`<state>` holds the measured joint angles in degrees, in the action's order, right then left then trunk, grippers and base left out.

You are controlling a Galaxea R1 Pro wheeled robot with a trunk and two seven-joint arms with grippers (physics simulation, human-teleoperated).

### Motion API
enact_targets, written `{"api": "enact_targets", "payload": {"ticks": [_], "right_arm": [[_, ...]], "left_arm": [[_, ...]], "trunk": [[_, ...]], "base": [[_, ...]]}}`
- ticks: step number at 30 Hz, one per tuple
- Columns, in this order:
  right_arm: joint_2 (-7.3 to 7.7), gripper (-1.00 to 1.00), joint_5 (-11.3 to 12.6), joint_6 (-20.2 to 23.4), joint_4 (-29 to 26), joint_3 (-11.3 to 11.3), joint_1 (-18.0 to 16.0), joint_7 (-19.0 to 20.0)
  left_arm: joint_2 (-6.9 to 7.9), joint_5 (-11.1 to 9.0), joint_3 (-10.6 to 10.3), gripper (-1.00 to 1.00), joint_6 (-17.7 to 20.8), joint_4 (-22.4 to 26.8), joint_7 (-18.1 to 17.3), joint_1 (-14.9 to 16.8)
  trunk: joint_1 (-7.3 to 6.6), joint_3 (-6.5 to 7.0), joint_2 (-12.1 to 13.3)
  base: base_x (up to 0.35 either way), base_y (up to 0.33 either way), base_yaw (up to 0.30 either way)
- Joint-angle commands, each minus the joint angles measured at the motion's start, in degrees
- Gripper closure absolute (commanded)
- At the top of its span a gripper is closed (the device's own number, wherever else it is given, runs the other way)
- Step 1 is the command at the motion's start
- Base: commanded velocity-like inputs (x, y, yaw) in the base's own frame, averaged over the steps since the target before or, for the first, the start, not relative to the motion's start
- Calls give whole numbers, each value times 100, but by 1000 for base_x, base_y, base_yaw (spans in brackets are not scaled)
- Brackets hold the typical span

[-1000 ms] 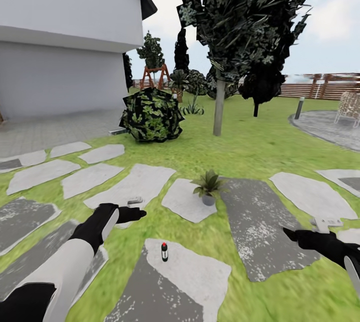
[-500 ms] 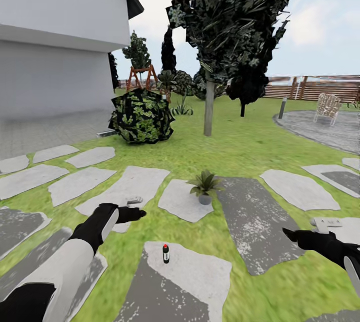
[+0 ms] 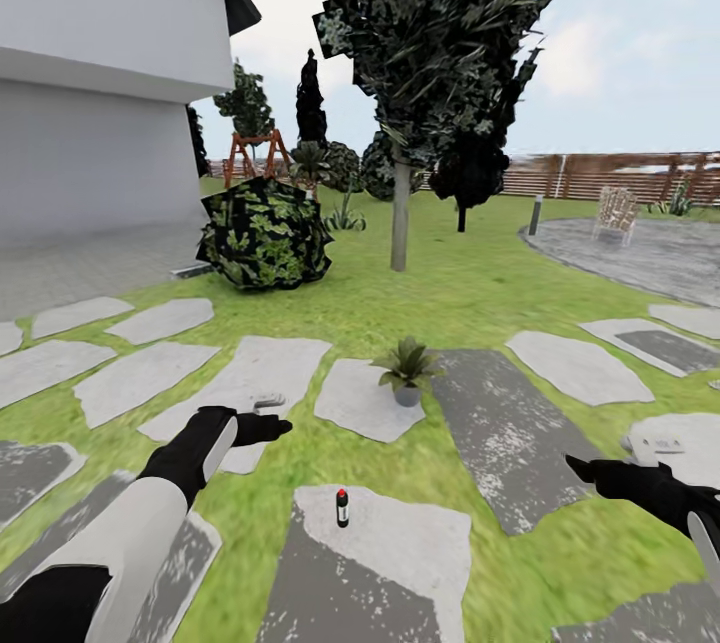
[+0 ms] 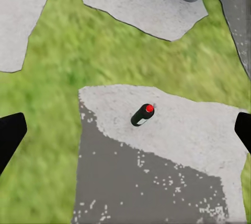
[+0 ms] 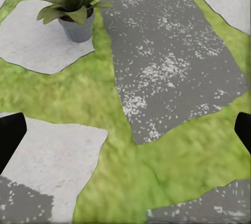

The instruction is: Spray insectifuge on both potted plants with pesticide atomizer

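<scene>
The pesticide atomizer [image 3: 342, 508] stands upright on a grey stepping stone [image 3: 400, 553], long axis vertical, red nozzle up (not yet grasped). This looks like the approach step. Next, the left tool [image 3: 262, 428], spread wide and empty, must descend over it. The right tool [image 3: 590, 471] is empty too; a potted plant [image 3: 405, 368] waits beyond.

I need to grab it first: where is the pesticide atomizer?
In the head view the pesticide atomizer stands upright on a stepping stone just ahead, between both arms, nearer than the potted plant.
</scene>
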<state>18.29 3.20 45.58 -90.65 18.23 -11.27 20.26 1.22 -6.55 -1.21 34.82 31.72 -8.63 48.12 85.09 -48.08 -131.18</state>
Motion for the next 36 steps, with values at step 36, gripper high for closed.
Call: {"api": "enact_targets", "payload": {"ticks": [36], "right_arm": [[0, -100, 31, 38, -5, 14, -7, -28]], "left_arm": [[65, -44, -41, -100, 15, 53, 17, -33]], "trunk": [[-1, -6, -3]], "base": [[0, 60, -273]]}}
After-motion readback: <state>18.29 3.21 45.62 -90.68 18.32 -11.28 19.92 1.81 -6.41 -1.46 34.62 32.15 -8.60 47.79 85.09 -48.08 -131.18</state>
